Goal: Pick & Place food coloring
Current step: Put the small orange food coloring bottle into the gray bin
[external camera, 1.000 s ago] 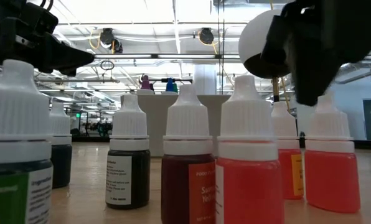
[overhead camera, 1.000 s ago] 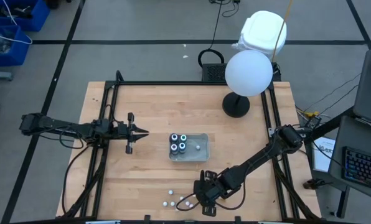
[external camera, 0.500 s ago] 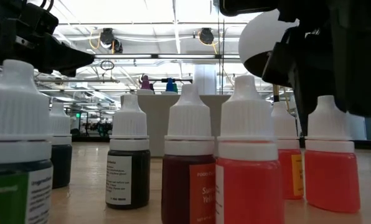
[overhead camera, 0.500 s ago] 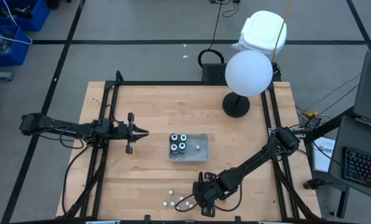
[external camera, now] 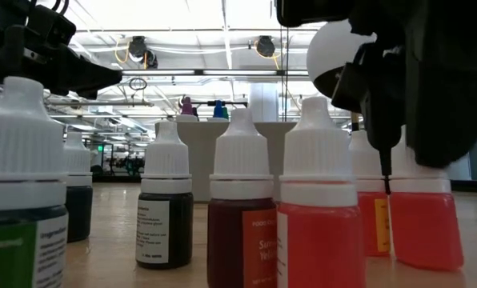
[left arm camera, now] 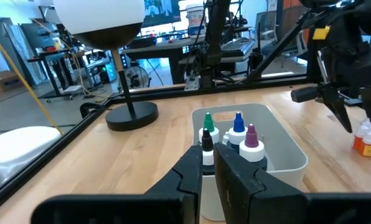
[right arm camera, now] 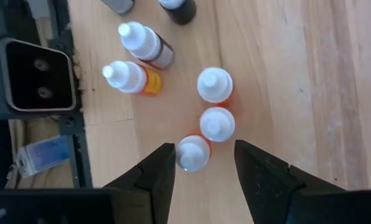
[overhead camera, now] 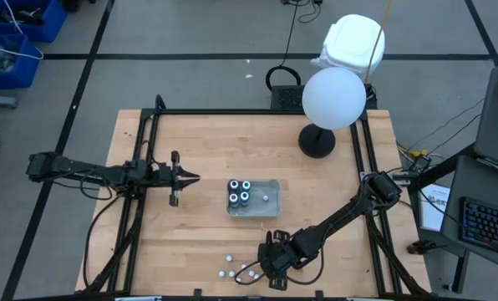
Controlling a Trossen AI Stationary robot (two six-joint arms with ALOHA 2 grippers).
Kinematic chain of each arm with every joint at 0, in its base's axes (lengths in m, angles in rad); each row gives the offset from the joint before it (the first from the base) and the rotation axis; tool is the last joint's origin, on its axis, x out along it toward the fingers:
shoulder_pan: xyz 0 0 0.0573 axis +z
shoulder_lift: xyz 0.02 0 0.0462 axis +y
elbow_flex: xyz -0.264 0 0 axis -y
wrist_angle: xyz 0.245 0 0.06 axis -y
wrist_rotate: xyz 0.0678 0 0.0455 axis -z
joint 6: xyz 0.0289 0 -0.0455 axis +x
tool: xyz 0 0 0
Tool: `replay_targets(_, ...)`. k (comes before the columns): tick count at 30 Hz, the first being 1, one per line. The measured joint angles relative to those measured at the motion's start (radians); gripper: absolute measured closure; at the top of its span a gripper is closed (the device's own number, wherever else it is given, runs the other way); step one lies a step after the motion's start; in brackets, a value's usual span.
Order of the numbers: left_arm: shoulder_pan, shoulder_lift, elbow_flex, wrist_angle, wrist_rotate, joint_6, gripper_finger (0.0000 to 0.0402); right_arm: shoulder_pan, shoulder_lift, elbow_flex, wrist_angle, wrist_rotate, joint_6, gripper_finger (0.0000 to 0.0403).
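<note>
- Wooden table (overhead camera: 190,234), clear tray (overhead camera: 271,201) at its middle holding five food coloring bottles (overhead camera: 240,192).
- More white-capped bottles (overhead camera: 236,269) stand loose at the near edge.
- Right gripper (right arm camera: 201,165) now lower than a second ago, fingers spread open either side of one orange bottle (right arm camera: 193,152), not clamped.
- Left gripper (overhead camera: 185,178) unchanged, left of tray, fingers nearly together, holding nothing.
- Globe lamp (overhead camera: 332,100) at far right.

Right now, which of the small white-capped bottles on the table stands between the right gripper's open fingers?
The orange-red white-capped bottle at the end of the row of three, directly under the right gripper; the others sit beyond the fingertips.
</note>
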Motion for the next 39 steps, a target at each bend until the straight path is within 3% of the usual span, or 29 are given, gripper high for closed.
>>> replay_targets(19, 0.0, 0.0, 0.0, 0.0, 0.0, 0.0, 0.0353, 0.015, 0.0, 0.001, 0.013, -0.003, -0.048, 0.0344)
replay_targets(33, 0.0, 0.0, 0.0, 0.0, 0.0, 0.0, 0.0353, 0.016, -0.01, 0.001, -0.04, -0.009, -0.052, 0.0347)
replay_targets(39, 0.0, 0.0, 0.0, 0.0, 0.0, 0.0, 0.0353, 0.016, -0.079, 0.001, -0.109, 0.036, -0.064, 0.0347)
